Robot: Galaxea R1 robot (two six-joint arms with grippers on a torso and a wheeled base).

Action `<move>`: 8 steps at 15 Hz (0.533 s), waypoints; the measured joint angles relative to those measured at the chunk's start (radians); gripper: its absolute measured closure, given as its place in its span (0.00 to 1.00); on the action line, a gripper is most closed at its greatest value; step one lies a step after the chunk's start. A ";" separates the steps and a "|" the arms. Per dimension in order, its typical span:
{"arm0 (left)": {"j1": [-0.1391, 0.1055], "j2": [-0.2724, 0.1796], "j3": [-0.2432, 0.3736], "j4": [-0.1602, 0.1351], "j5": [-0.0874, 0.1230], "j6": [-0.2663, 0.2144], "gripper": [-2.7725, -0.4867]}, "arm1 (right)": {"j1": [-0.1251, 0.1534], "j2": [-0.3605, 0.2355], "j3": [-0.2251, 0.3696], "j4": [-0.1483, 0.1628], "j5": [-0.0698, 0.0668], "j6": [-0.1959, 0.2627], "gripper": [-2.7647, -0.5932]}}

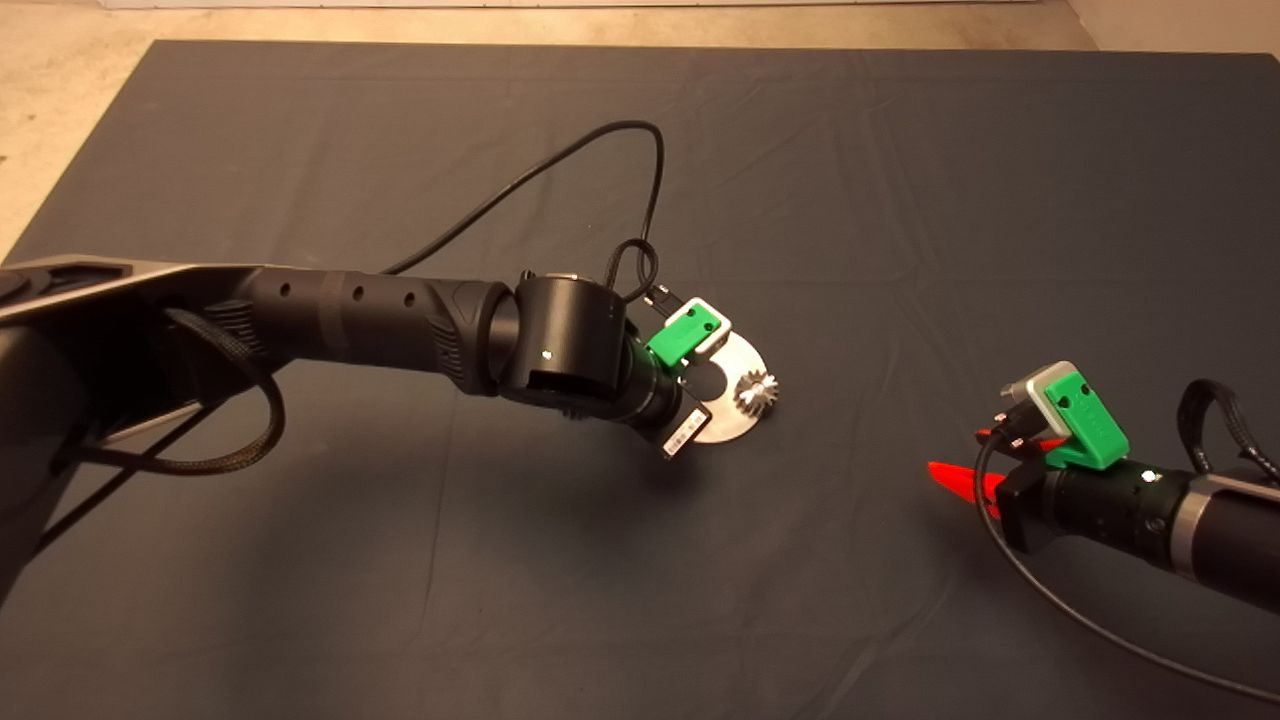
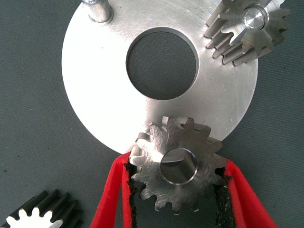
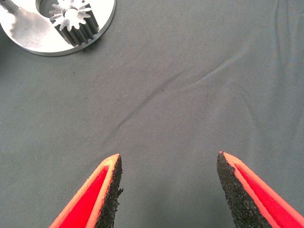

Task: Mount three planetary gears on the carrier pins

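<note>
The round silver plate (image 2: 104, 95) lies on the mat, and it also shows in the head view (image 1: 738, 415). One planetary gear (image 2: 249, 26) sits on a carrier pin, also seen in the head view (image 1: 757, 392). Another pin (image 2: 97, 10) stands bare. My left gripper (image 2: 175, 164) is shut on a second gear (image 2: 161, 142) at the plate's rim; the plate's edge (image 2: 179, 166) shows through its centre hole. A third gear (image 2: 40, 213) lies on the mat beside the left gripper. My right gripper (image 3: 168, 161) is open and empty over bare mat, to the right of the plate (image 3: 28, 38).
The left arm (image 1: 400, 320) reaches in over the mat's middle, with a black cable (image 1: 640, 170) looping above the plate. The right arm (image 1: 1150, 500) rests at the lower right. The dark mat (image 1: 900, 200) has light floor beyond its far edge.
</note>
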 joint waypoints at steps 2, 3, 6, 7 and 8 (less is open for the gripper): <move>-0.005 -0.001 -0.011 -0.003 -0.007 0.004 0.90 | 0.000 0.000 0.000 0.000 0.000 0.000 0.59; -0.010 -0.003 -0.016 -0.003 -0.004 0.006 0.90 | 0.000 0.000 0.000 0.000 0.000 0.000 0.59; -0.022 -0.005 -0.031 -0.003 0.003 0.015 0.90 | 0.000 0.000 0.000 0.000 0.000 0.000 0.59; -0.027 -0.005 -0.031 -0.003 0.003 0.015 0.90 | 0.000 0.000 0.000 0.000 0.000 0.000 0.59; -0.030 -0.005 -0.031 -0.003 0.001 0.015 0.90 | 0.000 0.000 0.000 0.000 0.000 0.000 0.59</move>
